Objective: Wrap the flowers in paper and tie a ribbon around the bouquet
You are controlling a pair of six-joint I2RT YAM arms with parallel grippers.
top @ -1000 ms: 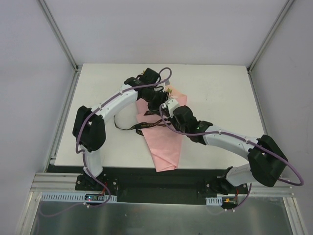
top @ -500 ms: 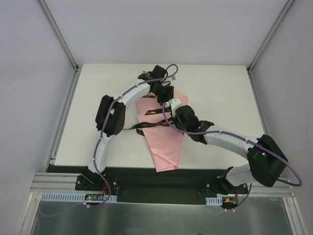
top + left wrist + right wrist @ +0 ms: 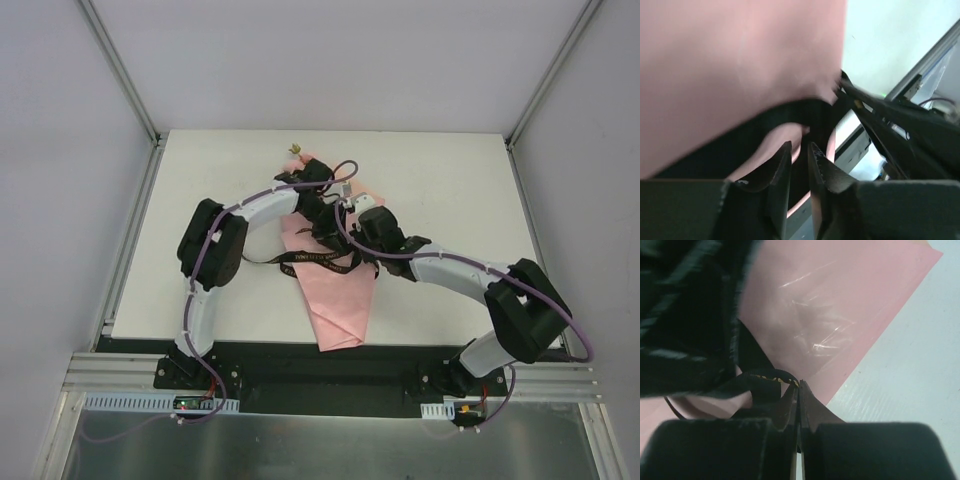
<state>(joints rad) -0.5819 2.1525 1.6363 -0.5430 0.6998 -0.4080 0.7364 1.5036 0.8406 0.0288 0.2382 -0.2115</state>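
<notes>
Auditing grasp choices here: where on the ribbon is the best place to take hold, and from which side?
Probably the ribbon by its free tail on the table, left of the pink paper. Come straight down, jaws across its width: it lies flat, narrow and uncovered there.

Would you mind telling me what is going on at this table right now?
The robot is at the tying stage. The pink paper lies wrapped as a cone on the table, flowers peeking out at its far end. A black ribbon crosses it. The right tool is shut on the ribbon; the left tool sits close by over the paper, fingers nearly together, and I cannot tell whether it grips anything.
</notes>
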